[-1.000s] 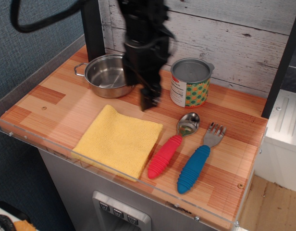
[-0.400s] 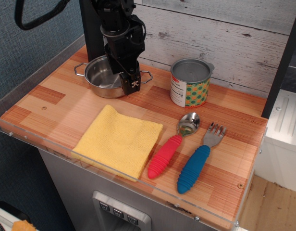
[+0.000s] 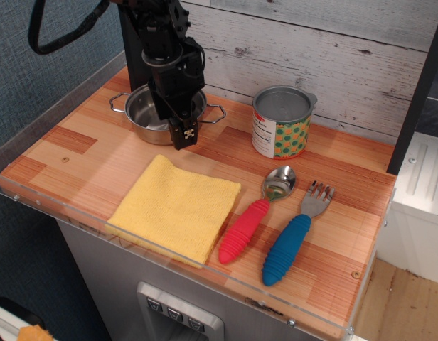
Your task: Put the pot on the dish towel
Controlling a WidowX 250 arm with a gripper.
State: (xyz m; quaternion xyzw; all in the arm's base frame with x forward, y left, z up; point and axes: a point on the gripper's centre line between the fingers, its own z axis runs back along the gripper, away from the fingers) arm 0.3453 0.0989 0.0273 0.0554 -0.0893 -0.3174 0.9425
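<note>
The wooden surface (image 3: pixel 77 153) carries the yellow dish towel (image 3: pixel 175 207) at its front. Behind it sits the pot (image 3: pixel 149 114), with the black claw (image 3: pixel 184 132) at its near rim; whether it grips I cannot tell.

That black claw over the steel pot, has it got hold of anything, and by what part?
It cannot be told. The gripper is down at the near rim of the pot, but the view does not show whether its fingers are closed on the rim.
</note>
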